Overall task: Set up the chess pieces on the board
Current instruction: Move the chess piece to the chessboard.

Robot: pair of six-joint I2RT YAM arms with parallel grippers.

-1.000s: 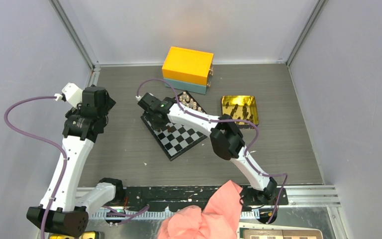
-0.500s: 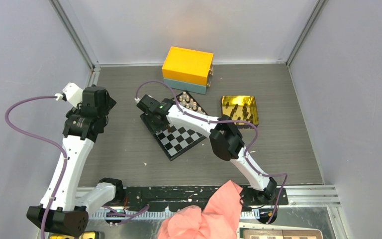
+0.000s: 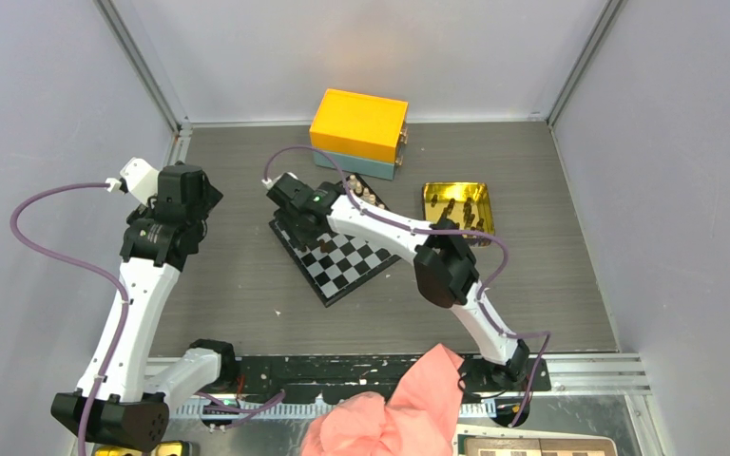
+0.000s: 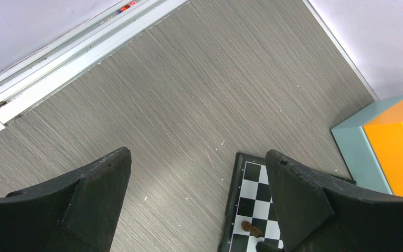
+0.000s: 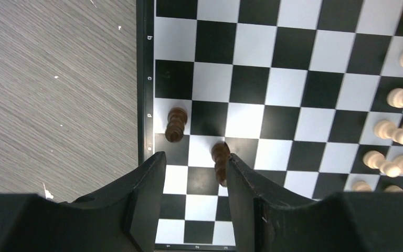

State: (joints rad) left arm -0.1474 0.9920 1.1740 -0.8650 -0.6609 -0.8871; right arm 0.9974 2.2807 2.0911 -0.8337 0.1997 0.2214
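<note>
Under my arms the counter (image 3: 551, 275) is a grey surface with a fine wood-like grain, edged on its left side by a metal rail (image 4: 57, 58). Near its middle lies the board (image 3: 337, 275), flat and turned at an angle to the counter's edges. Just beyond the board's far corner, close to the back edge, stands a box (image 3: 358, 123) with an orange-yellow top and a teal base. To the right of the board, near it but apart from it, a shiny gold tin (image 3: 457, 187) sits flat on the grain.
</note>
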